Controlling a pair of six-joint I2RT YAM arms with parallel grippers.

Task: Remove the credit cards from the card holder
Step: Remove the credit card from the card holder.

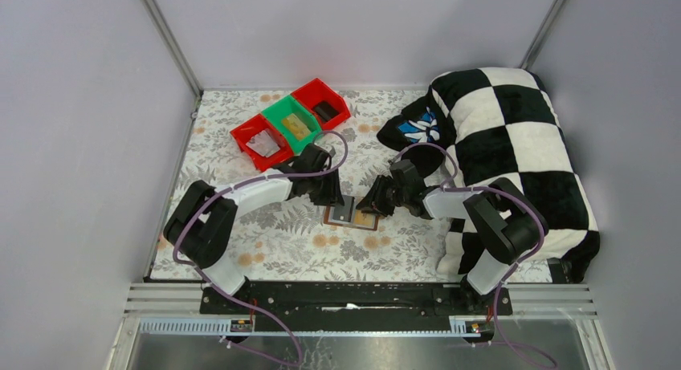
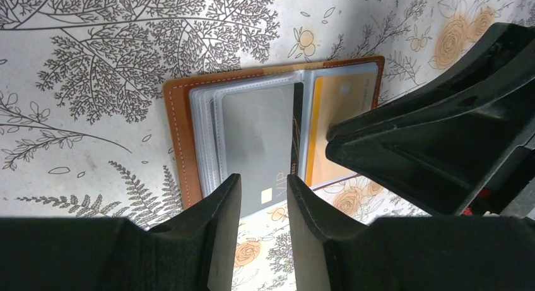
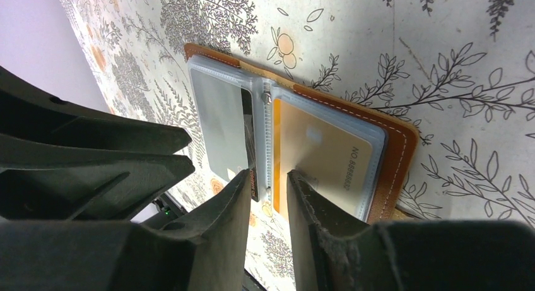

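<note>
If card holder (image 2: 180,133) is not pinned to worktop (image 2: 94,51), it may be dragged along with dark card (image 2: 268,199); left fingers (image 2: 236,196) and right fingers (image 3: 240,196) narrowly parted, nothing held.

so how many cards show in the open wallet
2: a dark grey card in the left page of the open tan-brown leather card holder, a gold card in the right page. More may hide under the stacked sleeves.
</note>
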